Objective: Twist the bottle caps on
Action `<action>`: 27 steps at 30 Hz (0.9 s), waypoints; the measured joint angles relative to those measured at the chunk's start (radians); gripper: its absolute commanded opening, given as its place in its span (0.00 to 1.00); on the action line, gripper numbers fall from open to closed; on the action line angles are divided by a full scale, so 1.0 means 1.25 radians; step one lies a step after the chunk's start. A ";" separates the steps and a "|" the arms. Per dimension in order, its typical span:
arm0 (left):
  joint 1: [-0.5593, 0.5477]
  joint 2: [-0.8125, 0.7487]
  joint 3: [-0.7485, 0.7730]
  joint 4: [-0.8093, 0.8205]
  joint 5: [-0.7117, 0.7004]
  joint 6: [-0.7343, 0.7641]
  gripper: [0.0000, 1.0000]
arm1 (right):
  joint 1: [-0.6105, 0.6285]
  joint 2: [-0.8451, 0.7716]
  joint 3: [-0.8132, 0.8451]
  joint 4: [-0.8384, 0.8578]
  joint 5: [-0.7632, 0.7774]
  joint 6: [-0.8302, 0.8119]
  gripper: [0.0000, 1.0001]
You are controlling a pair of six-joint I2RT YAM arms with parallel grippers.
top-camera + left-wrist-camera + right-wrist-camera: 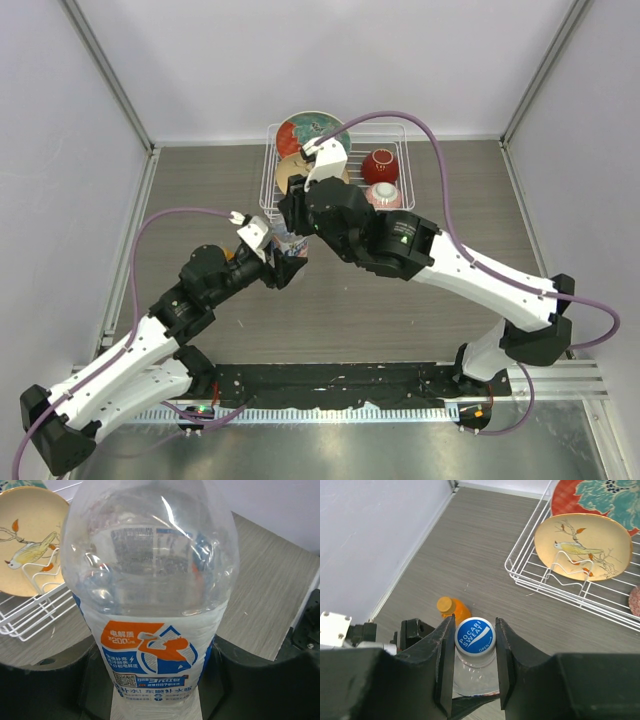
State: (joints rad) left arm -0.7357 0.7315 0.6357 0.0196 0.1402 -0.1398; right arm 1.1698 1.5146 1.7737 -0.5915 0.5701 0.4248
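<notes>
Low in the left-wrist frame, the left gripper [155, 685] clamps the clear water bottle [150, 580]; above, the right gripper [474, 652] pinches its blue-white cap [475, 636] — tightening step, calling next for a clockwise twist. Beyond, the orange bottle [454, 609] looks capped.

right fingers [445, 665] pinch blue-topped cap [475, 636] on clear bottle [472, 676] | orange bottle [461, 616] just behind, on counter [470, 555]

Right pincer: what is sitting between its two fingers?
The water bottle has its blue cap there, gripped on both sides by the right pincer; the right wrist view shows it.
</notes>
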 measured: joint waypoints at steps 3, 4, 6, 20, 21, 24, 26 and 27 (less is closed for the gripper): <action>-0.001 -0.001 -0.003 0.001 -0.026 0.011 0.00 | 0.020 0.032 0.032 -0.013 0.061 0.019 0.38; -0.001 -0.001 -0.004 0.001 -0.036 0.011 0.00 | 0.026 0.047 0.048 -0.019 0.077 0.021 0.48; 0.000 -0.003 -0.008 0.006 -0.049 0.012 0.00 | 0.031 0.072 0.075 -0.026 0.091 0.020 0.61; 0.001 -0.053 -0.011 0.120 0.026 0.006 0.00 | 0.036 0.034 0.175 -0.135 -0.058 -0.054 0.81; 0.001 -0.055 -0.011 0.120 0.038 0.004 0.00 | 0.036 0.018 0.175 -0.140 -0.083 -0.065 0.84; 0.002 -0.056 -0.011 0.120 0.108 -0.009 0.00 | 0.026 -0.053 0.170 -0.142 -0.212 -0.115 0.87; 0.002 -0.055 -0.011 0.119 0.179 -0.018 0.00 | 0.019 -0.104 0.153 -0.134 -0.310 -0.157 0.89; 0.002 -0.054 -0.011 0.119 0.213 -0.025 0.00 | 0.014 -0.133 0.136 -0.127 -0.359 -0.178 0.90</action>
State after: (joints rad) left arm -0.7326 0.6636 0.6220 0.1684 0.4065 -0.1711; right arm 1.1877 1.3487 1.9442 -0.7498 0.1219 0.2028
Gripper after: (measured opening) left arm 0.579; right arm 0.870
